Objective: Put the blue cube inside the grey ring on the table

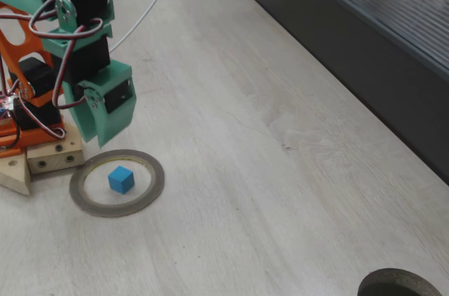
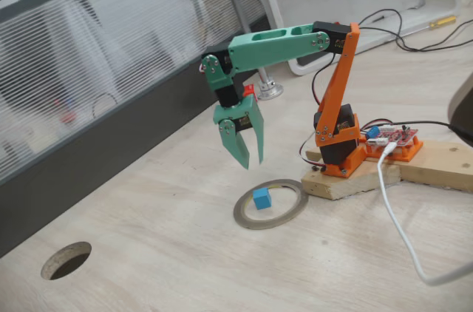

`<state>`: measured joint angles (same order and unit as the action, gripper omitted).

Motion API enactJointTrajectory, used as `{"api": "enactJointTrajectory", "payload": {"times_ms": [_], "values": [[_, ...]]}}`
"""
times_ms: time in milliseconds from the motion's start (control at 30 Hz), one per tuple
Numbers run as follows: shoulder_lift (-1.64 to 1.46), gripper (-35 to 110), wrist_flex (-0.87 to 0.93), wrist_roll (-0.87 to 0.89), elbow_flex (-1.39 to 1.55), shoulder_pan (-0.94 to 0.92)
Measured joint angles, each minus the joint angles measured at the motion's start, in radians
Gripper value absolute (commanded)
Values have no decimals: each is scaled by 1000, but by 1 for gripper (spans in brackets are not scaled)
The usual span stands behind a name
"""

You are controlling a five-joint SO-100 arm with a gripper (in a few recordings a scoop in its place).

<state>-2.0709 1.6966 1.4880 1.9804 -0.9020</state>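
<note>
Small blue cube point(image 2: 261, 198) sits inside thin flat grey ring point(image 2: 290, 214); green gripper point(image 2: 251, 159) above, empty, fingers slightly apart. Lower carelessly, you knock cube out.

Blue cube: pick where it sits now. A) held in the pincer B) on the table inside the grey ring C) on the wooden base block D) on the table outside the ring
B: the blue cube lies within the grey ring, and the pincer hangs above it, holding nothing.
</note>
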Motion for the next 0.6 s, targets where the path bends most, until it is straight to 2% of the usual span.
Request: {"api": "enactJointTrajectory", "payload": {"times_ms": [367, 600], "values": [[0, 0, 8, 0, -32, 0], [0, 0, 84, 0, -32, 0]]}}
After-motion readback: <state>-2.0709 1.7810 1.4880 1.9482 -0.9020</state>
